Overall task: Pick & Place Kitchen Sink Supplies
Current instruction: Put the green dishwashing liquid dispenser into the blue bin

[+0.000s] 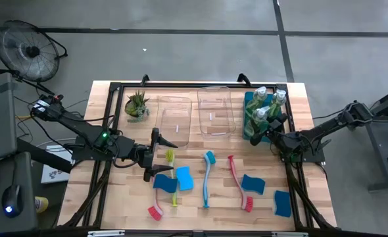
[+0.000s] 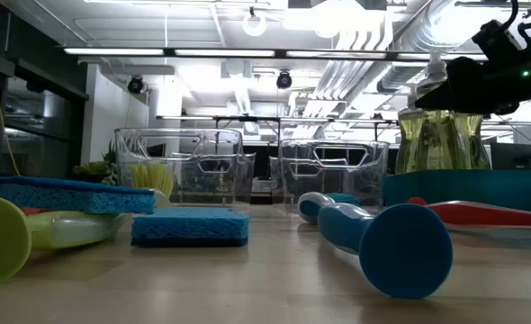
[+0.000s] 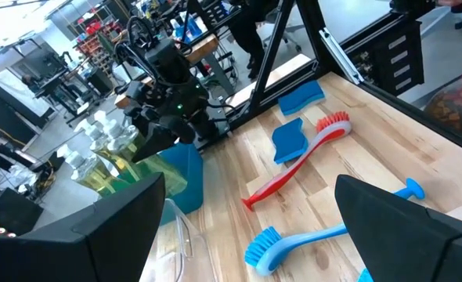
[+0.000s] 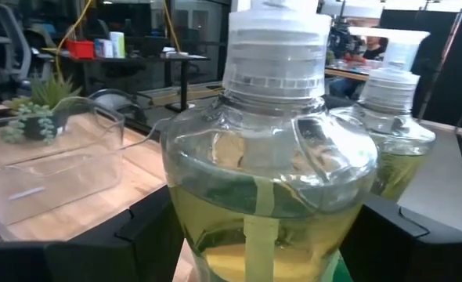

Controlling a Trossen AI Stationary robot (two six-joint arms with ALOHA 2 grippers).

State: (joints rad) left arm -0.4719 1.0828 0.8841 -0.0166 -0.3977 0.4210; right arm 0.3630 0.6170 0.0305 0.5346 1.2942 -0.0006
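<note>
Right pincer [image 1: 262, 130] straddles soap bottle [image 4: 274, 196] in teal bin [image 1: 248, 128].

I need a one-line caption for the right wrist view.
Right gripper straddling a clear soap bottle of yellowish liquid, a second bottle just behind.

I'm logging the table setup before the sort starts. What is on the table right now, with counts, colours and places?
soap bottles: three, clear with yellowish soap, in the teal bin
teal bin: one, far right
clear bins: two, empty, far middle
potted plant: one, green, far left
sponges: four, blue, near half
dish brushes: four; teal, two red, one yellow-green; near half
left gripper: open, over the yellow-green brush
right gripper: around a soap bottle at the teal bin
</note>
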